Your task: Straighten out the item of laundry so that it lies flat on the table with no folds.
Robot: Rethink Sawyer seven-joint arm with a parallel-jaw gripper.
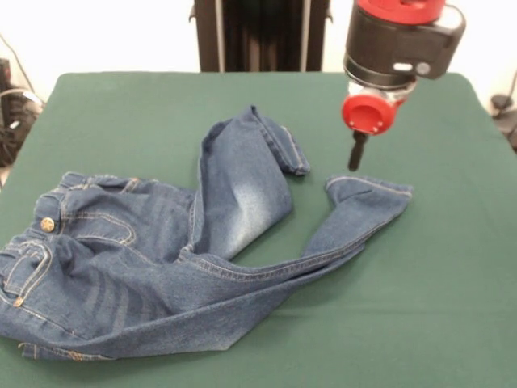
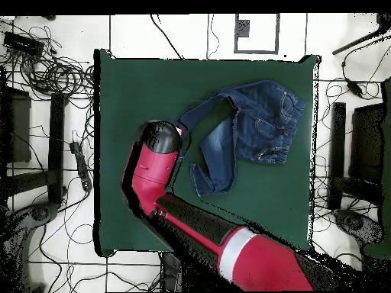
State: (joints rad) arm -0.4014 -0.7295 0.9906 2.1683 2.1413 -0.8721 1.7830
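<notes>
1. From the front you see the jeans (image 1: 161,259) lying crumpled on the green counter (image 1: 452,267). The waist sits at the left edge. One leg is bent up and folded over near the middle. The other leg stretches to the right, and its cuff lies just under the jaws (image 1: 357,159). The jaws hang a little above that cuff, pressed together with nothing between them.
2. From above you see the jeans (image 2: 252,126) on the counter (image 2: 153,84), with the red arm (image 2: 156,172) just beside the thin leg's end.
</notes>
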